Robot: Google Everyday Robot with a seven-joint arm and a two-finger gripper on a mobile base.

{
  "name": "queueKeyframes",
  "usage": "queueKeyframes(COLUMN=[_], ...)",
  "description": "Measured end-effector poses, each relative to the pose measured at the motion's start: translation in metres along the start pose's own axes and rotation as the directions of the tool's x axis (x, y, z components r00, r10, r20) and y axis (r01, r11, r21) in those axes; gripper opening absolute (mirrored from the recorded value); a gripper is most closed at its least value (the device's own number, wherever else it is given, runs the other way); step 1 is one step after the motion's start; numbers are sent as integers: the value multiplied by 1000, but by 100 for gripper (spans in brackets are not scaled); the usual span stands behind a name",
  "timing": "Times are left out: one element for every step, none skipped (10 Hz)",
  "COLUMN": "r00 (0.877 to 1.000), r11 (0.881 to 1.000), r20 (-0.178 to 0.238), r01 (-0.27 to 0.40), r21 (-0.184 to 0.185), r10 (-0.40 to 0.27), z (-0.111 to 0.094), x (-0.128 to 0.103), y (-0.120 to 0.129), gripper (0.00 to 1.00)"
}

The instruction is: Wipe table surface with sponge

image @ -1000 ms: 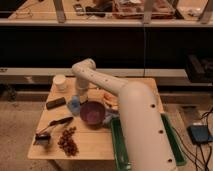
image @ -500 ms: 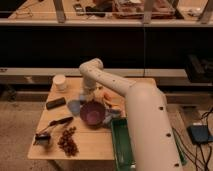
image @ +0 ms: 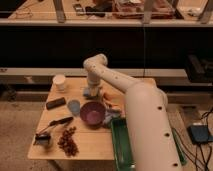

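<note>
From my station, nearest me the white arm [image: 145, 125] fills the right of the view, with the green tray [image: 120, 147] alongside it. Left of the purple bowl [image: 92, 113], toward the near edge, lie one cluster of dark grapes [image: 67, 141] and one black-handled tool [image: 55, 123]. Just left of the bowl sits one rounded blue-grey piece [image: 73, 106], with one dark block [image: 55, 103] beyond that. Behind the bowl, the pincer [image: 92, 91] is above the counter [image: 95, 142], shut on the sponge [image: 91, 93], a pale pad held over the wood. One white cup [image: 59, 82] stands farthest back, left of the bowl. I judge the sponge is being carried across; next I'd drag the sponge across open wood, keeping clear of the bowl.
</note>
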Motion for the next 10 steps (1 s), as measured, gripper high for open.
queueKeyframes(r00=[1000,1000,1000,999,999,997,995,992,990,988], r11=[1000,1000,999,999,998,997,995,993,991,988], r20=[0,1,9,16,22,28,34,36,38,39], r01=[3,9,20,31,45,67,93,118,133,152], r21=[13,23,34,38,39,35,30,24,19,6], r10=[-3,-9,-20,-31,-46,-68,-94,-118,-134,-152], z=[-1,-1,-1,0,1,5,7,8,7,8], x=[-7,-15,-29,-40,-51,-63,-72,-77,-79,-81], y=[-11,-20,-33,-39,-42,-42,-37,-28,-19,0], gripper=[0,0,0,0,0,0,0,0,0,0])
